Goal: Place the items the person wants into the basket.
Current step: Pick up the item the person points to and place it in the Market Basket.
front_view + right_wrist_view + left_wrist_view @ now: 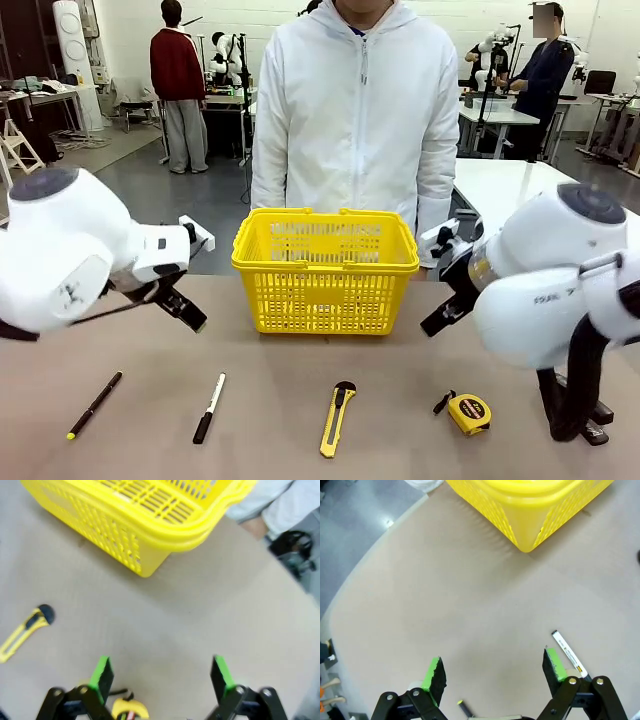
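Observation:
A thin black pen with a yellow tip point(94, 405) lies at the front left of the table. To its right lies a white marker with a black cap point(209, 407), which the left wrist view shows beside my right finger as the marker point(567, 652). The yellow basket point(325, 270) stands at the table's far middle, in front of the person in a white jacket point(357, 110). My left gripper point(494, 672) hangs open above the table over the pens. My right gripper point(161, 676) is open over bare table near the basket point(150, 515).
A yellow-and-black utility knife point(337, 417) lies at the front middle, and a yellow tape measure point(466, 411) to its right. The tape measure point(129, 709) lies nearly below my right gripper. Other people stand far behind.

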Controlling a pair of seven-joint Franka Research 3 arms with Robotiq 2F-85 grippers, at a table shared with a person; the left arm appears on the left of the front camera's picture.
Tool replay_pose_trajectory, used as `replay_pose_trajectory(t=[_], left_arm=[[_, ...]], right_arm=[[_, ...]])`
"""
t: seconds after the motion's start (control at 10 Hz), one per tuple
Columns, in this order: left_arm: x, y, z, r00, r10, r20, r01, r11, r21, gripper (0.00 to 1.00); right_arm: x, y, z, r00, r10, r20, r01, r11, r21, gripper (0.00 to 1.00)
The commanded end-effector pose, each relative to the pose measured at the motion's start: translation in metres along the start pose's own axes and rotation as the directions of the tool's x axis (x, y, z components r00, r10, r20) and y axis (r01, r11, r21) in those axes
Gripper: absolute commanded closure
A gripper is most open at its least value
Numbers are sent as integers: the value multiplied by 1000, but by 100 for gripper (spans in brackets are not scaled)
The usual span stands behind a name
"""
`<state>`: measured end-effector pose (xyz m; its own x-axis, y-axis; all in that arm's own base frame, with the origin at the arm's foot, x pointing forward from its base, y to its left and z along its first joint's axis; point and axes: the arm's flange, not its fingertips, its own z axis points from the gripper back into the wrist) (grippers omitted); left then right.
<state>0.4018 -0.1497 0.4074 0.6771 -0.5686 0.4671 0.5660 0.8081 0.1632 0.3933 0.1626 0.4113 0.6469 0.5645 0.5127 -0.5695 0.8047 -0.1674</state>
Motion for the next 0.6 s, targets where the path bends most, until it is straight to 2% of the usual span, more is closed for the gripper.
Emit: replay_pose_trajectory(t=[0.0,0.1,0.3,0.5], left_arm=[[38,12,82,994,-83,-70,84,996,20,0],[60,18,113,989,-109,-96,112,994,18,0],[99,16,177,988,-119,-96,128,988,90,0],[118,10,226,993,-100,-63,109,980,165,0]], right_arm=[[36,-6,87,996,-18,-93,15,999,-32,0],[56,-5,124,993,-17,-120,10,998,-58,0],[96,4,194,993,-6,-117,-4,996,-90,0],[114,20,238,996,-2,-92,-11,990,-143,0]])
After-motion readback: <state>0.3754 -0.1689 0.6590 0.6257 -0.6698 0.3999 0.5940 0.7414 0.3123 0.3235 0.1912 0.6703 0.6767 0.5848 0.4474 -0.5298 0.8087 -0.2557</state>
